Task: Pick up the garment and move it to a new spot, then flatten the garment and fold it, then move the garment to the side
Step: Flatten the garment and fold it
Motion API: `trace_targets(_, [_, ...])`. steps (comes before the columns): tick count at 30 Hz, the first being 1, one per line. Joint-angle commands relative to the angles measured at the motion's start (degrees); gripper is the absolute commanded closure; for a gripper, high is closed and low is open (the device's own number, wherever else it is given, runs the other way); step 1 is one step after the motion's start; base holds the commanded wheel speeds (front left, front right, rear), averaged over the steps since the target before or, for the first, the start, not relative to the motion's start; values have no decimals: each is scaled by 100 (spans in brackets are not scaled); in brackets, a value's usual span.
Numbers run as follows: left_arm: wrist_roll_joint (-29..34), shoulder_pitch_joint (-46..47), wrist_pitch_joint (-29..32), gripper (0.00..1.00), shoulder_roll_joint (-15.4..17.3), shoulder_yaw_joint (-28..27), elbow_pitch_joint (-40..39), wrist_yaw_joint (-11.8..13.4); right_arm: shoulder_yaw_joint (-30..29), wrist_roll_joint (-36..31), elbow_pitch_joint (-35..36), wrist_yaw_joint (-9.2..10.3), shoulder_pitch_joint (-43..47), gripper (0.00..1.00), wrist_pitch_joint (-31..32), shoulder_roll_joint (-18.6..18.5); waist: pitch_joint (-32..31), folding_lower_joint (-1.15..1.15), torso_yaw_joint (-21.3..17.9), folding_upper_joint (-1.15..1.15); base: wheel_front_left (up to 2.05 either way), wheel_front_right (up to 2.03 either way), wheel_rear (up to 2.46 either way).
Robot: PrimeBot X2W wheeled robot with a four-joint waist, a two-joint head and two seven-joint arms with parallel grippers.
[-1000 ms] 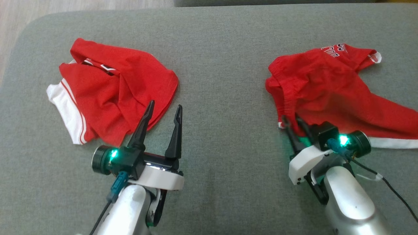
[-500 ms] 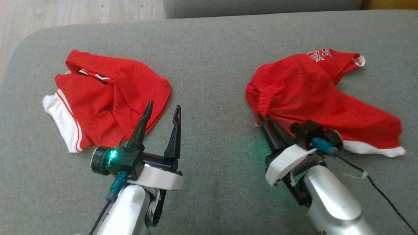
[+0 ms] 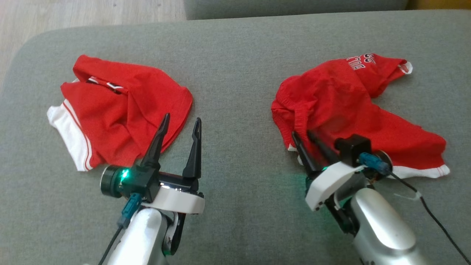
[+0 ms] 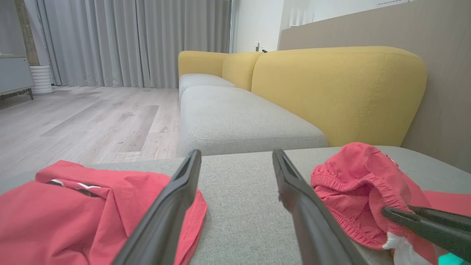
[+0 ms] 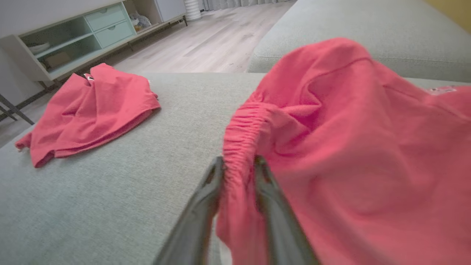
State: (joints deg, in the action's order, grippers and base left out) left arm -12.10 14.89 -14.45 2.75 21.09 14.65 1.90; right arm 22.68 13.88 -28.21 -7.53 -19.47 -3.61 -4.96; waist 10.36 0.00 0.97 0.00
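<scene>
A red garment (image 3: 353, 99) with white trim and white lettering lies crumpled on the right of the grey cushion (image 3: 239, 73). My right gripper (image 3: 301, 133) is at its near-left edge, shut on the elastic waistband. The right wrist view shows the gathered band (image 5: 239, 147) squeezed between the two fingers of that gripper (image 5: 238, 162). My left gripper (image 3: 183, 117) hovers open and empty at the near-right corner of a second red garment (image 3: 121, 106). The left wrist view shows its own gripper (image 4: 236, 154) spread wide, with the held garment (image 4: 353, 176) to its right.
The second red garment (image 5: 95, 106) with a white band lies on the cushion's left part. Wooden floor (image 3: 73, 14) lies past the rounded far-left corner. A yellow-backed sofa (image 4: 331, 88) stands beyond. A black cable (image 3: 438, 221) trails from the right wrist.
My right gripper closed on the garment's waistband and dragged it leftward, bunching the cloth. Its fingers now stand slightly wider than half a second ago. The left arm stayed put; the camera shifted.
</scene>
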Motion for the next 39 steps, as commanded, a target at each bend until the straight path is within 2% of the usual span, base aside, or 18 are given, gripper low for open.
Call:
trace_targets(1, [45,156,-55,0,12,-133,-163,-28,30,-48,137,4,-195,0,-72,19,32,0,23,0,0,0,0])
trace_targets(9, [43,196,-55,0,12,-140,-158,-21,-374,-176,56,4,-277,0,-362,67,110,0,29,0,0,0,0])
trace_targets(20, [78,162,-55,0,12,-239,-160,-46,-1348,124,848,4,392,0,-563,-106,-9,0,-349,0,0,0,0])
trace_targets(24, [92,157,-55,0,12,-237,-140,-68,-2112,-316,1133,4,737,0,-724,-107,-23,0,-493,0,0,0,0])
trace_targets(26, [96,158,-55,0,12,-218,-131,-88,-2525,-518,1186,4,943,0,-763,8,-21,0,-550,0,0,0,0])
trace_targets(30, [98,166,-55,0,12,-166,-112,-115,-2988,-949,1188,4,1239,0,-833,154,17,0,-643,0,0,0,0])
trace_targets(34, [140,199,-55,0,12,-72,-15,-241,-3253,-1140,1081,4,1217,0,-887,201,95,0,-718,0,0,0,0])
trace_targets(39, [183,330,-44,0,48,394,521,-711,-3355,-971,933,4,1045,0,-971,206,245,0,-793,0,0,0,0])
